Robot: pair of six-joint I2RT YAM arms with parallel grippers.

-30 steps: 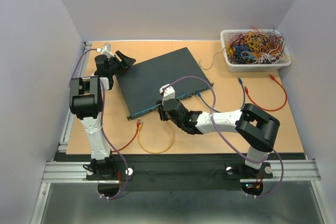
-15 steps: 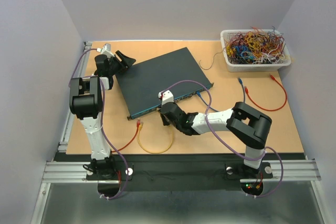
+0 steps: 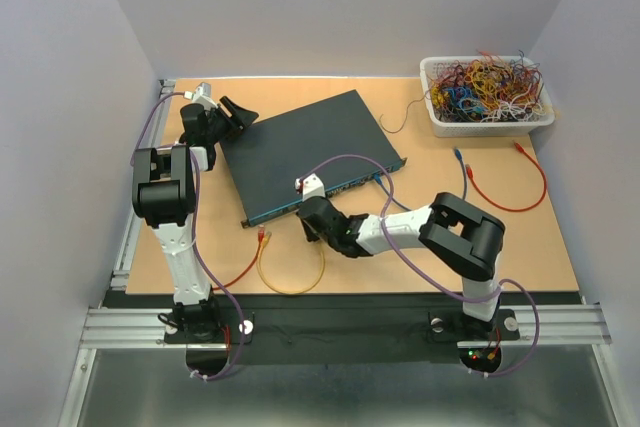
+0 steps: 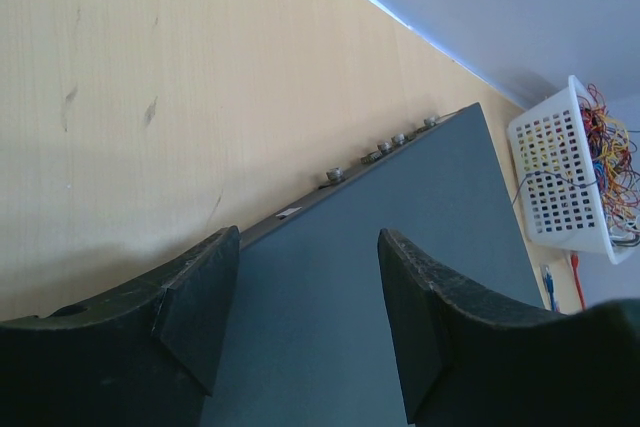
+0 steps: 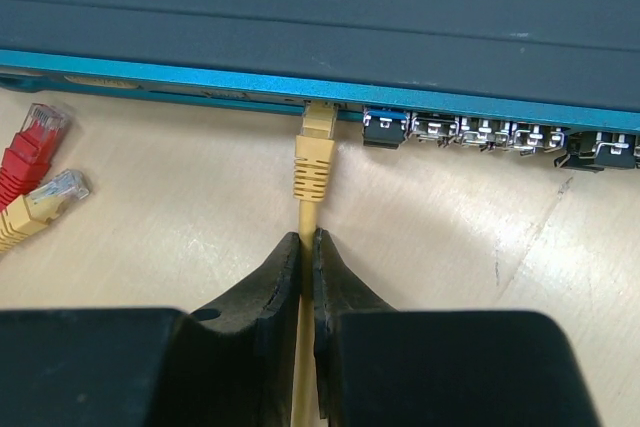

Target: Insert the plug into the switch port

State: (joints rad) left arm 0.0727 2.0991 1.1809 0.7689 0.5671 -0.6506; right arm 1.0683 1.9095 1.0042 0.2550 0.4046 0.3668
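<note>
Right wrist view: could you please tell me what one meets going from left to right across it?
Red plug → centre yellow plug → blue-marked port → row of silver-clipped ports.

Pale lilac walls (image 3: 350,7) enclose a tan wooden tabletop (image 3: 540,247).

The left arm (image 3: 180,247) and right arm (image 3: 400,230) share white links, black joint housings (image 3: 160,192) and looping purple cables (image 3: 347,157).

Probably a robotics lab test cell, plain pale walls (image 3: 330,7) boxing in a wooden tabletop (image 3: 545,252), left arm (image 3: 165,197) and right arm (image 3: 470,237) bolted to an aluminium rail (image 3: 120,327), white mesh basket (image 3: 490,125) of tangled coloured wires (image 3: 490,82), dark teal network box (image 3: 300,147), loose red cable (image 3: 541,187).
</note>
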